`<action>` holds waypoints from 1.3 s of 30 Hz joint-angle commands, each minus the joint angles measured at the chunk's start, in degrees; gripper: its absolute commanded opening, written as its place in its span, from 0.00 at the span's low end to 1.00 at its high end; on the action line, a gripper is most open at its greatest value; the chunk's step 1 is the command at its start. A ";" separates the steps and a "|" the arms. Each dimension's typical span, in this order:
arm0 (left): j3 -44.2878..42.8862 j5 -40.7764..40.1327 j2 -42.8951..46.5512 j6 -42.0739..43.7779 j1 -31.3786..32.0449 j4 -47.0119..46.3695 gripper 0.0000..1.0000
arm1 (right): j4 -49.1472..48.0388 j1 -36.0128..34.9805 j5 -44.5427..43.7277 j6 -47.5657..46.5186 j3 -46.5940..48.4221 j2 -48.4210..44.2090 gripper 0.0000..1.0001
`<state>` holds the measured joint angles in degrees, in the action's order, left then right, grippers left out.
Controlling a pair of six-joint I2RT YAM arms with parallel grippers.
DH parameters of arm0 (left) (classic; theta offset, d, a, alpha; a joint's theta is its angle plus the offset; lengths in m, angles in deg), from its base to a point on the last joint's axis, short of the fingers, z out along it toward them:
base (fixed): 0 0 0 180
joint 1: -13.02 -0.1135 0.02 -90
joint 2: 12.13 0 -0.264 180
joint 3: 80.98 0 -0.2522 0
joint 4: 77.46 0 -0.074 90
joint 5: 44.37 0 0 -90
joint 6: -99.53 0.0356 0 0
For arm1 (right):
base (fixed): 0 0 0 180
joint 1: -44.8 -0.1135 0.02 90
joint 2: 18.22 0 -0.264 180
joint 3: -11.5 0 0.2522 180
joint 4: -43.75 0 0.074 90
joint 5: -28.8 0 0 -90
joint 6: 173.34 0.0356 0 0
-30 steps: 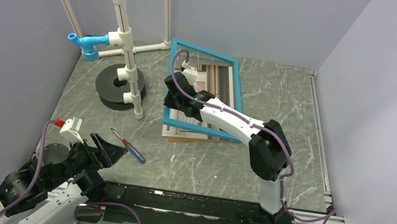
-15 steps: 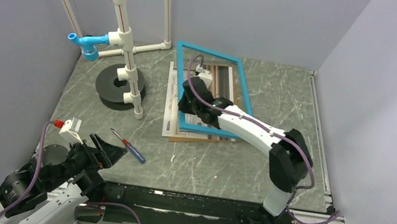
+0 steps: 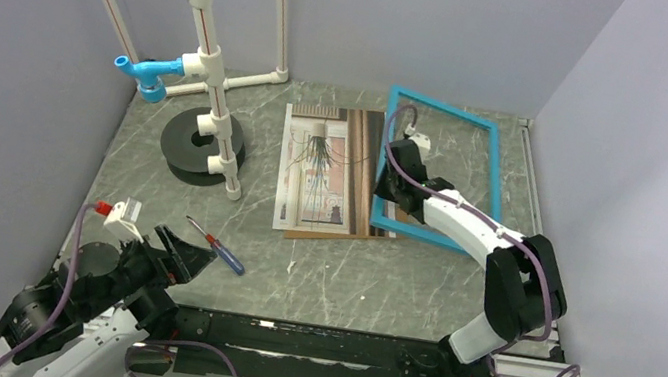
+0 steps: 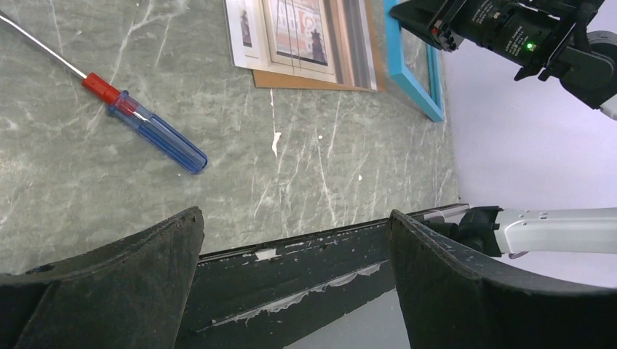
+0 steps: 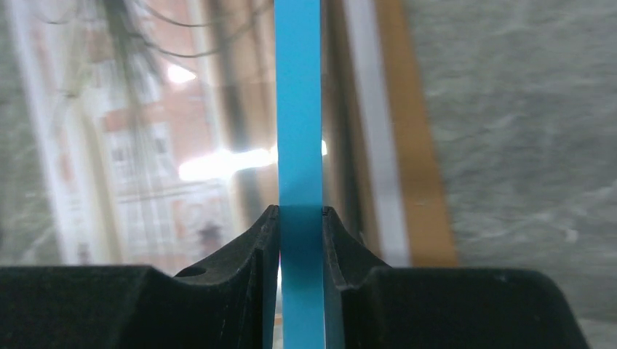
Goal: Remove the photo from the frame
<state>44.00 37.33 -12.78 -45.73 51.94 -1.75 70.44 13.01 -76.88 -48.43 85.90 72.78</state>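
The photo (image 3: 321, 168), a wispy dark plant over beige bands, lies flat and mostly uncovered on the brown backing board (image 3: 334, 236) at mid-table. The turquoise frame (image 3: 490, 183) is to its right, tilted, its left side still overlapping the board's right edge. My right gripper (image 3: 391, 187) is shut on that left border; in the right wrist view the blue frame (image 5: 298, 109) is pinched between the fingertips of the right gripper (image 5: 300, 212), with the blurred photo (image 5: 145, 131) below. My left gripper (image 3: 183, 256) (image 4: 295, 218) stands open and empty at the near left.
A screwdriver (image 3: 217, 246) (image 4: 145, 123) with a red and blue handle lies just ahead of the left gripper. A white pipe stand (image 3: 211, 78) with orange and blue fittings rises beside a black disc at the back left. Walls close in on three sides.
My right gripper has carried the frame to the right, mostly off the photo and backing board. The left arm has not moved.
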 commanded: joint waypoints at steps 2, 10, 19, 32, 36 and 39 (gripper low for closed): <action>1.00 1.33 0.21 -0.61 -0.09 -1.73 0.97 | -1.67 5.44 1.51 -10.48 -1.99 -2.54 0.00; 2.57 2.27 -0.18 -0.54 -0.10 -3.16 0.97 | 1.31 12.03 3.57 -22.32 -2.01 0.11 0.00; 4.98 3.69 -1.01 -0.47 -0.08 -5.77 0.97 | 3.02 14.34 1.78 -27.40 -3.42 0.92 0.00; 5.93 4.51 -1.36 -0.97 -0.08 -6.22 0.97 | 6.72 14.78 -0.59 -28.24 -2.12 2.77 0.00; 5.66 4.77 -0.82 -1.57 -0.10 -5.84 0.97 | 7.25 14.70 -0.71 -28.15 -1.91 2.47 0.07; 5.79 5.40 -0.84 -1.85 -0.10 -6.24 0.97 | 7.60 14.71 -0.82 -27.64 -2.08 1.95 0.18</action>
<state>49.68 41.33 -13.63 -46.54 51.94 -6.01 77.28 27.48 -74.66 -75.42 81.97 75.97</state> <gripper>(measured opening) 0.973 0.247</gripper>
